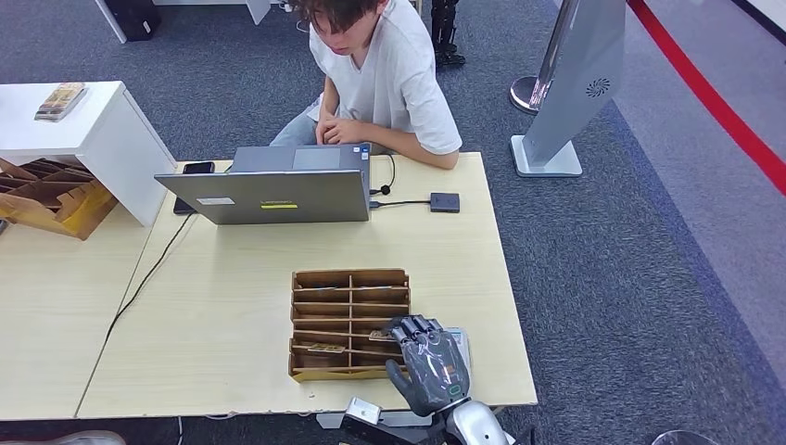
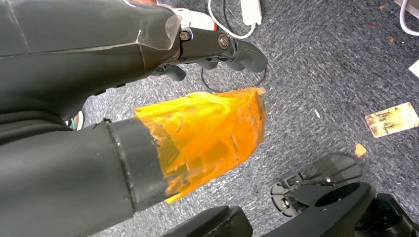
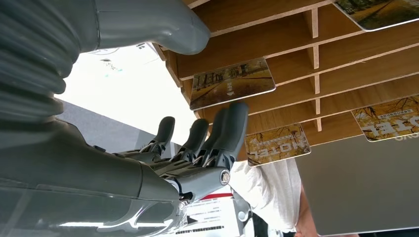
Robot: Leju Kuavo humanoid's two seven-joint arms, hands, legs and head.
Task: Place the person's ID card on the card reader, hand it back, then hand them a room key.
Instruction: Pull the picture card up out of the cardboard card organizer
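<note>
You have the pale table (image 1: 232, 315) carrying a grey laptop (image 1: 278, 190), then the wooden card rack (image 1: 348, 320) with key cards (image 3: 232, 83) slotted in, your right hand (image 1: 428, 363) released at its right edge, seemingly grasping nothing.

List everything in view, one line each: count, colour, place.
wooden card rack: one, brown, near table edge.
room key cards: several, autumn-photo print, in rack slots; one more on the carpet.
laptop: one, grey, open before the person.
card reader: one, dark, cabled, right of laptop.
phone: one, black, left of laptop.
table: one, light wood.
person: one, white shirt, seated behind the table.
right robot hand: grey, fingers at the rack's right side, holding nothing.
left robot hand: dark, above carpet, fingers curled.
</note>
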